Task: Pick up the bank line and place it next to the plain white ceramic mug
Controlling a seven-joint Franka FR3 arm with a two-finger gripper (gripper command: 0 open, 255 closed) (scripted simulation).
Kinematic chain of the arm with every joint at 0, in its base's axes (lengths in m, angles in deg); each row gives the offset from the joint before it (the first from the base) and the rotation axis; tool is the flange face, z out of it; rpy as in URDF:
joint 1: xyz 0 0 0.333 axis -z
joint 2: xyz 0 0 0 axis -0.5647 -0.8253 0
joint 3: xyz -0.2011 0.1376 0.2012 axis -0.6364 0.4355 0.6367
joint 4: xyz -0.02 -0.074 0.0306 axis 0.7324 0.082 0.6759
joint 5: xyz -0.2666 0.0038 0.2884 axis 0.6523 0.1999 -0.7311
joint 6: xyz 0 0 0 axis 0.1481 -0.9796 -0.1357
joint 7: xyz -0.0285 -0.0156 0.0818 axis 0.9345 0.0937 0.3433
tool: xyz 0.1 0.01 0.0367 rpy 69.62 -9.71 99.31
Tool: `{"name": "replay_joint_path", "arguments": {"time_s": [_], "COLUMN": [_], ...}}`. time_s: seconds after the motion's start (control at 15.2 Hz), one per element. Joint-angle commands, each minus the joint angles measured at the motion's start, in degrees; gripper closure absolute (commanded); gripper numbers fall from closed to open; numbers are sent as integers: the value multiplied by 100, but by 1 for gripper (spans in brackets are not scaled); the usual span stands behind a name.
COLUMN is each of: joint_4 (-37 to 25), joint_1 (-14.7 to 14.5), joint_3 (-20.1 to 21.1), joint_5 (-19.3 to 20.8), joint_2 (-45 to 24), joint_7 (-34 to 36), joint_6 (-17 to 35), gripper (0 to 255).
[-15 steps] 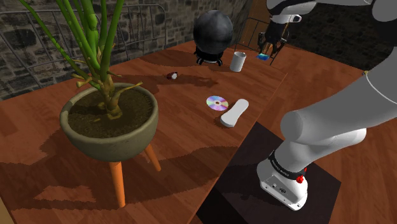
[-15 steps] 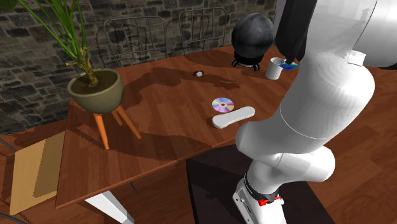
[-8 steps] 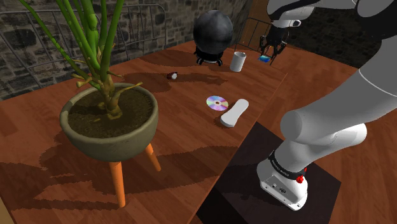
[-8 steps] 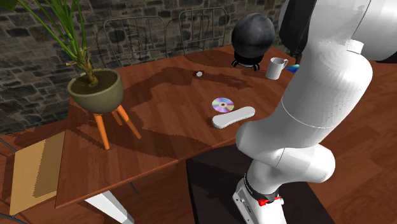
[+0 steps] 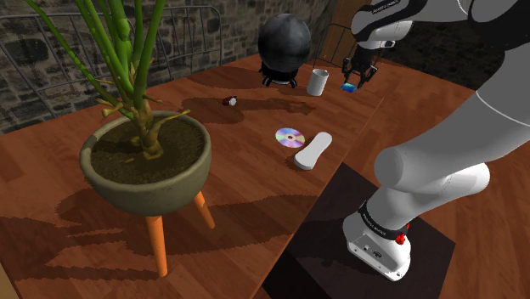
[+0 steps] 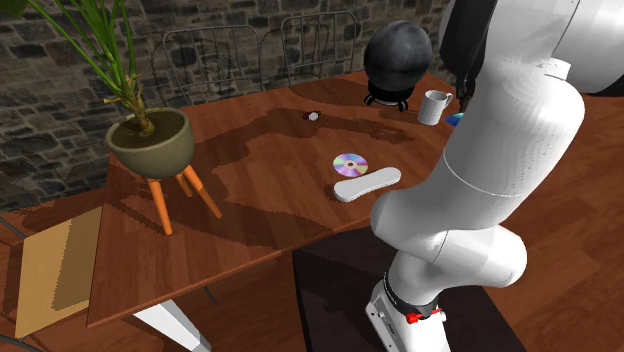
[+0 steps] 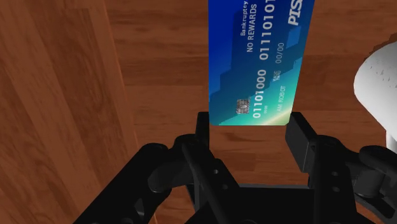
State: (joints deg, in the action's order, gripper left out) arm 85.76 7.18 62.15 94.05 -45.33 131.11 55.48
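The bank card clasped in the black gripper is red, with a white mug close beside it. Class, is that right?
Not red: the wrist view shows the bank card blue. The black gripper does clasp it, with the white mug close beside it.

Shoulder view: beside the stand (image 5: 314,246), angled down across the worktop (image 5: 246,170) toward the stone wall (image 5: 51,51). Second exterior: same side, further back, same facing. Both share plant (image 5: 144,161), disc (image 5: 290,137), mug (image 5: 318,82). Wrist: along the hand (image 7: 250,130), very close to blue card (image 7: 261,63) and worktop.
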Motion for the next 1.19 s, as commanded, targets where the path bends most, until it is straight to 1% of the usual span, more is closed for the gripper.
{"name": "replay_joint_path", "arguments": {"time_s": [0.0, 1.12], "joint_4": [108, 749], "joint_1": [3, 27], "joint_3": [-2, -20], "joint_5": [14, 195], "joint_2": [-38, -690], "joint_7": [18, 242], "joint_6": [149, 1431], "gripper": [255, 255]}}
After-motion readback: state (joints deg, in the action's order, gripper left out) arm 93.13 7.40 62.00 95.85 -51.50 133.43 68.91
